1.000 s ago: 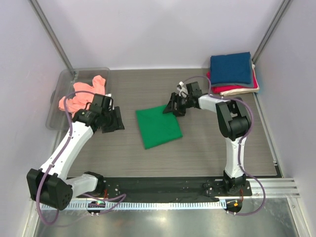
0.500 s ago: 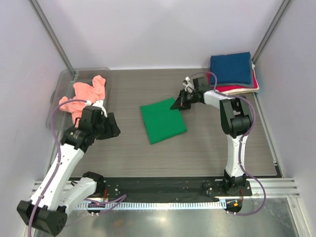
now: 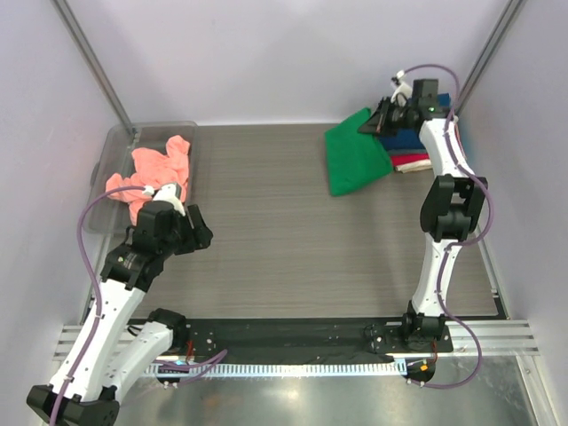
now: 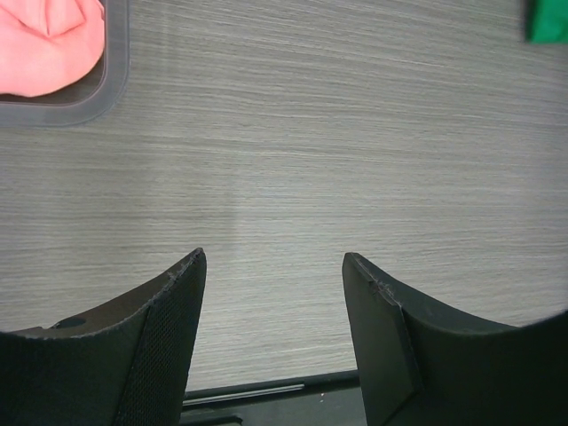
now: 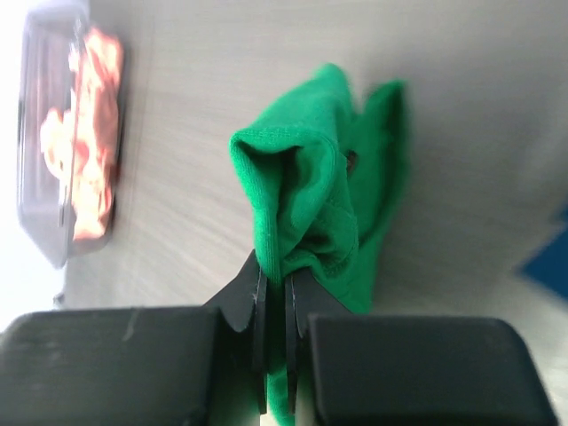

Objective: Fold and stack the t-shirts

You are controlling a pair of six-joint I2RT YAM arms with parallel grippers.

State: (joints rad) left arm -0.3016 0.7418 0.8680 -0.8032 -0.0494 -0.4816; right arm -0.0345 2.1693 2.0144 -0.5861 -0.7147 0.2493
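Top external view puts the step at the carry-to-stack stage: the right tool (image 3: 380, 120) is pinched narrow on a bunched edge of the folded green t-shirt (image 3: 352, 164), which hangs at the upper right of the frame with its far edge over the folded pile. Its lower part drapes toward the bench (image 3: 266, 222). The right wrist view confirms the hold, with both jaws closed flat on a thick pleat of soft, matte cotton knit, the hem stitching just visible. Of the pile, the navy tee (image 3: 401, 140) on top and the red tee (image 3: 410, 162) under it show as flat, square-edged slabs; a cream one shows beneath the red. The next move likely calls for drawing the green cloth fully across the navy top so it lands flat and square, then releasing without dragging the limp fabric. The left tool (image 4: 273, 257) stands wide and holds nothing above the grey wood-grain bench at lower left. Just beyond it, the crumpled salmon-pink tee (image 3: 153, 170) sits in the clear bin (image 3: 114, 142) with rounded corners, not yet folded.
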